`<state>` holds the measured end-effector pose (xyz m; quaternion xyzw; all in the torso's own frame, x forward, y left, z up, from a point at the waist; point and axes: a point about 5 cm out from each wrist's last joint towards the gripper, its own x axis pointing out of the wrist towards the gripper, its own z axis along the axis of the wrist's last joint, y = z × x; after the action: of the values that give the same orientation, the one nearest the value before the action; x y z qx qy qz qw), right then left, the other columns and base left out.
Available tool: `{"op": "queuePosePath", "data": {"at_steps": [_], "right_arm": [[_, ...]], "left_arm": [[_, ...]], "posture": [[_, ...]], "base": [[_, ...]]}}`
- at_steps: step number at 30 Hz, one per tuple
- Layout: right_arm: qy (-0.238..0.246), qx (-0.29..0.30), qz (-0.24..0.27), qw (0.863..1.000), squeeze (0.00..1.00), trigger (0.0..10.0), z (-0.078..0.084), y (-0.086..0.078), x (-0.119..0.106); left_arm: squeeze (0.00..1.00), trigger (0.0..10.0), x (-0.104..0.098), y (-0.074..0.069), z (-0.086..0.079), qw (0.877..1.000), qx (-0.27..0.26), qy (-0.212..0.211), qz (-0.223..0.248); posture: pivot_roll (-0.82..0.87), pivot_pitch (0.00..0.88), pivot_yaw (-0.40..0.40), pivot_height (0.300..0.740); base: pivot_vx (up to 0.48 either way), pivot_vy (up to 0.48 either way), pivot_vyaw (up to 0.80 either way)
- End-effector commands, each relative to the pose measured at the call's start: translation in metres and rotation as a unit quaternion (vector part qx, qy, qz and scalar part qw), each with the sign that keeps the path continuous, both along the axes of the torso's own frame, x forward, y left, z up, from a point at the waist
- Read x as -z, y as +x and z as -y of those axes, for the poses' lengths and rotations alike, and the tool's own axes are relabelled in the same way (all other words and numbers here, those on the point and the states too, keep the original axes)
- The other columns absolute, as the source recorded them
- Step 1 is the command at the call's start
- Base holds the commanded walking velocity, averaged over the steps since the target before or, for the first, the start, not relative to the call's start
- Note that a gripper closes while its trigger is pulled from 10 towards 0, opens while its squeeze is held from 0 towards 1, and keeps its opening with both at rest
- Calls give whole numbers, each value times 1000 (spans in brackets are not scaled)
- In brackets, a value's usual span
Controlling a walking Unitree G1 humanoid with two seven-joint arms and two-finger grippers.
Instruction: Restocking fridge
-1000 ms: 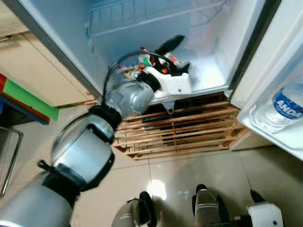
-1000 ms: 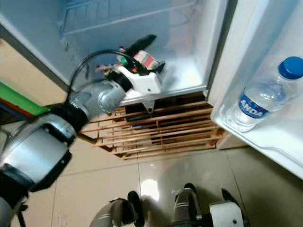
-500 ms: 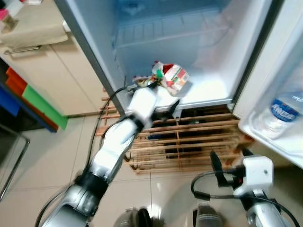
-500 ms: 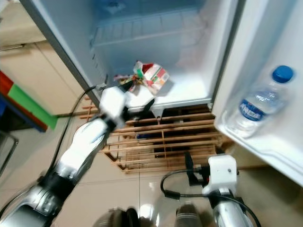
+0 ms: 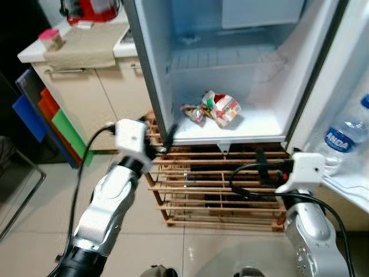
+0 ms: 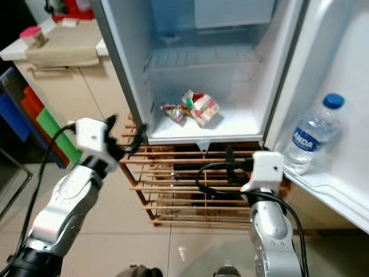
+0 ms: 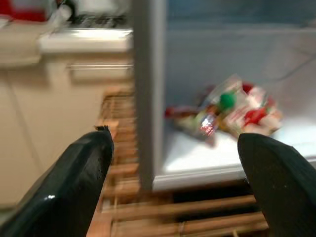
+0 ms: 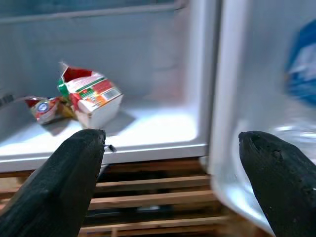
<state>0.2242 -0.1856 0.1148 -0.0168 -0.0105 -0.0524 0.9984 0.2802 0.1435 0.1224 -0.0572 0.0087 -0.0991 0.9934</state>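
Note:
A red, green and white carton [image 5: 223, 108] lies tipped on the fridge's bottom shelf [image 5: 253, 124], with a crumpled snack packet [image 5: 192, 112] beside it. My left gripper [image 5: 161, 141] hangs open and empty outside the fridge, by the lower front edge of its left wall. In the left wrist view the fingers [image 7: 74, 173] stand wide apart, with the carton [image 7: 247, 111] beyond them. My right gripper [image 6: 230, 164] is open and empty below the shelf's front edge, in front of the wooden rack. A water bottle [image 6: 308, 135] with a blue cap stands in the door shelf on the right.
The fridge stands on a slatted wooden rack [image 5: 213, 187]. A beige cabinet and counter [image 5: 81, 86] are to the left, with blue, red and green boards [image 5: 52, 118] leaning against it. A wire shelf [image 5: 225, 57] spans the fridge higher up. Tiled floor lies in front.
My left gripper has come out of the fridge, leaving the carton and packet on the shelf. The right arm has risen into view, and the camera now takes in more of the fridge.

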Motion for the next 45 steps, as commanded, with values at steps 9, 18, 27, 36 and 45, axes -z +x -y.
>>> {"op": "queuePosePath", "data": {"at_steps": [9,18,27,36,45], "right_arm": [[-10,-33,33,999,0,10000,-12,19,-9],[-9,-49,36,998,0,10000,-18,27,-8],[-18,-52,31,998,0,10000,-15,32,-5],[-16,-65,26,997,0,10000,-20,33,-3],[-3,-108,18,994,0,10000,-37,33,-3]], "left_arm": [[0,10000,-42,19,20,995,41,30,80],[0,10000,-54,29,29,993,57,26,97],[0,10000,-44,32,28,995,54,28,74],[0,10000,-49,32,31,992,67,46,92],[0,10000,-79,28,38,981,123,48,142]], "posture": [[-117,0,95,740],[-116,0,99,740],[-121,0,108,740],[-113,0,103,740],[-87,0,103,740]], "base": [[260,0,0],[446,0,0],[447,0,-175],[446,0,0],[155,0,0]]}}
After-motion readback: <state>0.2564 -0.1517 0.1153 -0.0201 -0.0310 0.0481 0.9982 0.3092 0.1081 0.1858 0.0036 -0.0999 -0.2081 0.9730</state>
